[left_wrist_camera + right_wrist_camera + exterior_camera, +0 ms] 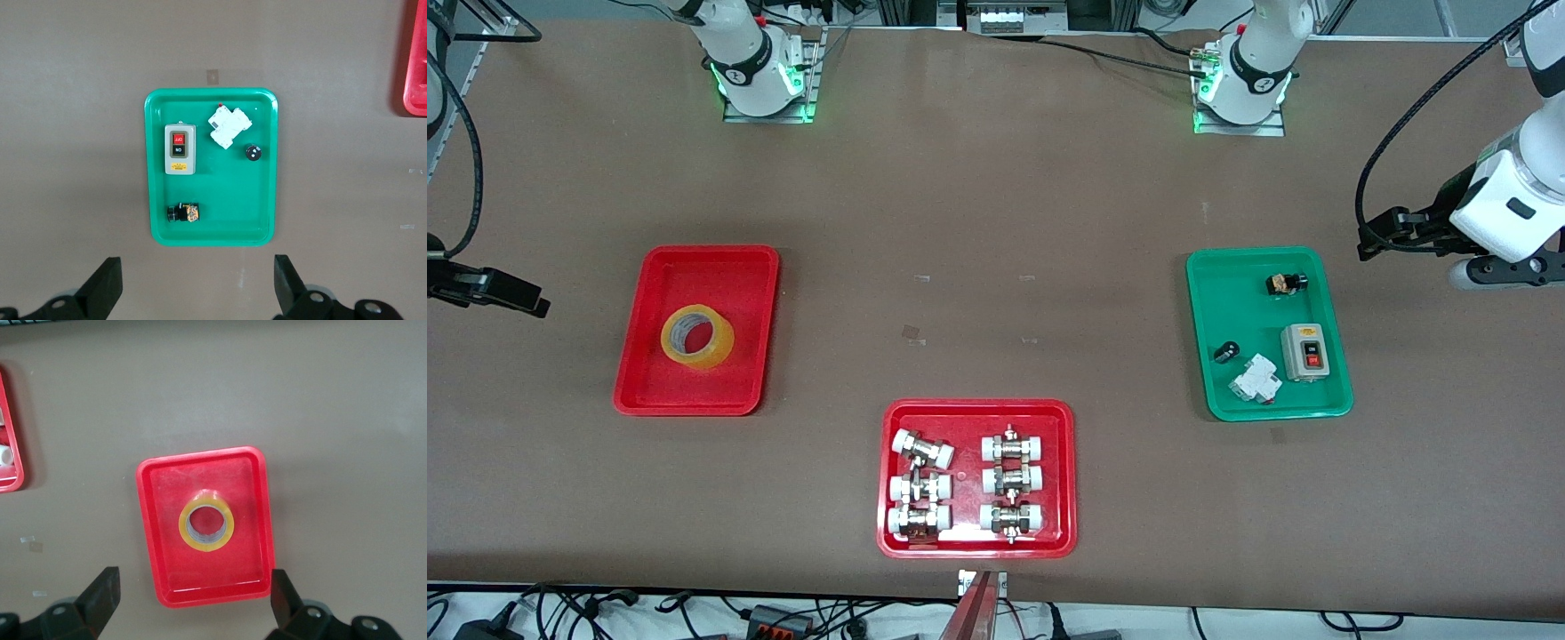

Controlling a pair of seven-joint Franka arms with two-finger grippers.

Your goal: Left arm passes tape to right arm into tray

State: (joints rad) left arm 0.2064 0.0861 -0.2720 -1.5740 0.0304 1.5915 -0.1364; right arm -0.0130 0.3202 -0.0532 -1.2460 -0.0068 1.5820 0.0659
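A brown table [996, 222] seen from a high camera holds three trays. The tape [697, 336], a yellow translucent roll with a pale core, lies flat inside the plain red tray [649, 391] toward the right arm's end of the table, roughly at the tray's middle and touching nothing else. The right gripper [193, 603] hangs up in the air near this tray, its two black fingers [100, 597] spread wide and empty; in the front view only a dark part of that arm shows at the picture's edge. The left gripper [197, 287] is raised near the green tray [1209, 293] at the left arm's end of the table, fingers likewise spread apart with nothing between them. The green tray carries a grey switch box [1305, 352] with red and black buttons, a white breaker-like part [1256, 380], and two small dark parts, too small to identify. Nearest the camera, between the other two trays, a second red tray [976, 547] holds six metal fittings [1011, 481] with white caps, set in two columns.
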